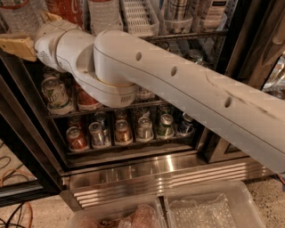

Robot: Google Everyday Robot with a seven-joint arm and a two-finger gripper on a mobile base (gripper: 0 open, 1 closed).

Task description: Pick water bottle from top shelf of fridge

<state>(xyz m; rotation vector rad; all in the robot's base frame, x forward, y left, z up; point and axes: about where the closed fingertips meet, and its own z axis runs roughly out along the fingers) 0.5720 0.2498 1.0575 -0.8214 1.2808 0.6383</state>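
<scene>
The fridge (156,174) stands open before me, its lower racks full of cans. On the top shelf (191,35) a clear ribbed water bottle (18,18) stands at the far left. A second clear ribbed bottle (104,13) stands right of a red-labelled cola bottle (67,8). All bottle tops are cut off by the frame. My gripper (26,32) is at the upper left, at the shelf's front edge, just below and in front of the left water bottle. Its tan fingers (18,46) are apart and hold nothing. My white arm crosses the view and hides part of the middle rack.
Clear lane trays (138,18) sit on the top shelf. Cans (122,131) fill the lower racks. The black door frame (249,53) is at right. Two clear plastic bins (209,209) lie on the floor in front. Cables (13,173) lie at lower left.
</scene>
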